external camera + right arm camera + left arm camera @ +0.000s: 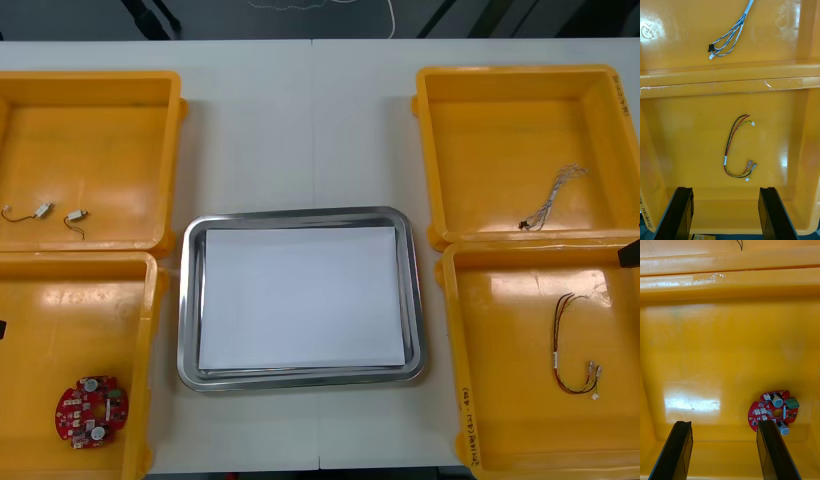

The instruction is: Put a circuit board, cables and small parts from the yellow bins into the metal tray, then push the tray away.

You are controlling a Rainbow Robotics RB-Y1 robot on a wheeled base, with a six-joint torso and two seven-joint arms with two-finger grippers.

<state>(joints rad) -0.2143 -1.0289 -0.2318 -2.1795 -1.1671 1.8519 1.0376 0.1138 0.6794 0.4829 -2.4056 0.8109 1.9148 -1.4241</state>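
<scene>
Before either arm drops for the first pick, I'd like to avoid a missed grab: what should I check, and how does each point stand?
1. Metal tray lies flat, white inside, ready to take things: ok.
2. Left gripper open over the near left bin: ok.
3. Circuit board centred between its fingers: not ok, it lies off at one finger's tip.
4. Right gripper open over the near right bin: ok.
5. Red and yellow cable in line with the gap between its fingers: ok.
6. Height of each gripper above its bin floor: cannot tell.
</scene>
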